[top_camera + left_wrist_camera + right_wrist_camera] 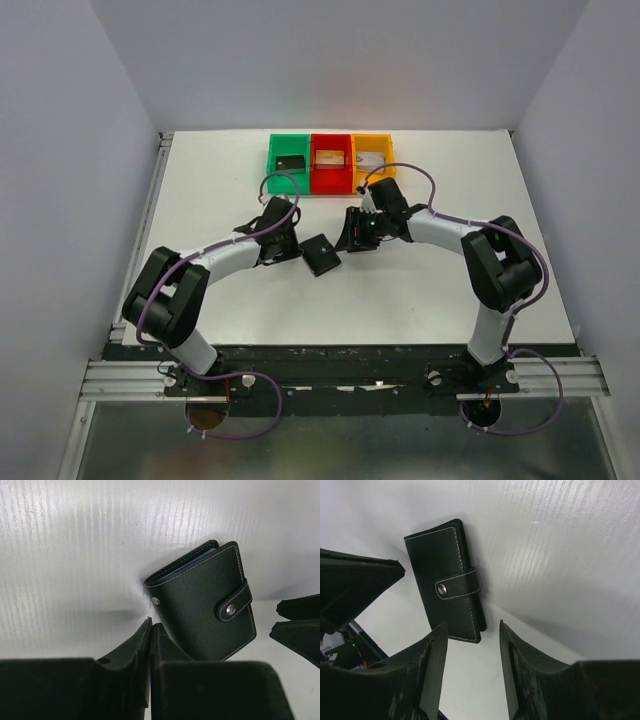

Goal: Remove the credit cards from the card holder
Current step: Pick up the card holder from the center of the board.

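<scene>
The card holder (322, 254) lies flat on the white table (250, 310), folded closed with its strap snapped down over the cover, and it sits between the two arms. The left pincer (288, 246) is low over the table with its two fingers pressed together and nothing between them; from its wrist view the tips (150, 622) end at the lower left corner of the card holder (205, 600), which lies just ahead and to the right, though I cannot tell whether they touch it. A bluish-grey edge shows along the holder's open side. The right pincer (358, 232) comes in from the other side with its fingers spread and nothing in them; the card holder (447, 585) lies just past its tips (471, 625), nearer the left finger. No cards are out on the table. Well beyond both pincers, a green bin (289, 163), a red bin (331, 163) and an orange bin (371, 160) stand touching in a row.
</scene>
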You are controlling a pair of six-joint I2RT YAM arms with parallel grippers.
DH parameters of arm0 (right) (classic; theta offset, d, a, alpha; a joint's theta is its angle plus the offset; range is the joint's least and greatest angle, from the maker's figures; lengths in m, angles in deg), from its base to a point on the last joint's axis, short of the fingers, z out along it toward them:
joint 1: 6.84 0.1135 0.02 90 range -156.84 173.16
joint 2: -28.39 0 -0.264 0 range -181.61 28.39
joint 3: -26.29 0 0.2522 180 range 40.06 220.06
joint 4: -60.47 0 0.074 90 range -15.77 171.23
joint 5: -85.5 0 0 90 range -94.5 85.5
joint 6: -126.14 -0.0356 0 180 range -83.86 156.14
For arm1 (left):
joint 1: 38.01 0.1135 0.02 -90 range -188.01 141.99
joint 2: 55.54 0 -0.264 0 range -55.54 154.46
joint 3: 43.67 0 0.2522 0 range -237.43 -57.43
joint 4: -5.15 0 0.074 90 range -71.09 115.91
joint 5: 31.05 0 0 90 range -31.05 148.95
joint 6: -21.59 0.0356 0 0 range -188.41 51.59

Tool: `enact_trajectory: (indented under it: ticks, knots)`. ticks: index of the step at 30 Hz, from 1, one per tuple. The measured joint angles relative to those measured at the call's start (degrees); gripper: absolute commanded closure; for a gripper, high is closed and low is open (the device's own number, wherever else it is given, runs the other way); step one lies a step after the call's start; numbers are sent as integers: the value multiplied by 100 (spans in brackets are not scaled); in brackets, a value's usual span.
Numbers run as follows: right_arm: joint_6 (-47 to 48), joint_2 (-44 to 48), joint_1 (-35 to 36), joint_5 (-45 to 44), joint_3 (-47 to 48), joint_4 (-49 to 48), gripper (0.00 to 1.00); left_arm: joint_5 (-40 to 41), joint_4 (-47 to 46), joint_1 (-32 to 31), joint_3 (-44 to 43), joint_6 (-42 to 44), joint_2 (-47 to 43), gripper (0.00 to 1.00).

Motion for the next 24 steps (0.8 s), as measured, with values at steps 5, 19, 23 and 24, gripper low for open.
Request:
enact_trajectory:
  ticks: [5,19,23,24]
  knots:
    - [-55,-310,33,122,138,-24,54,-101,-57,74,-50,50,170,85]
    - [-332,-317,249,262,-404,-625,62,-1012,-562,153,-330,476,796,87]
    - [-494,-46,319,262,-885,-960,60,-1176,-629,155,-326,492,807,87]
    - [-540,4,328,262,-979,-1034,59,-1211,-649,155,-323,490,807,87]
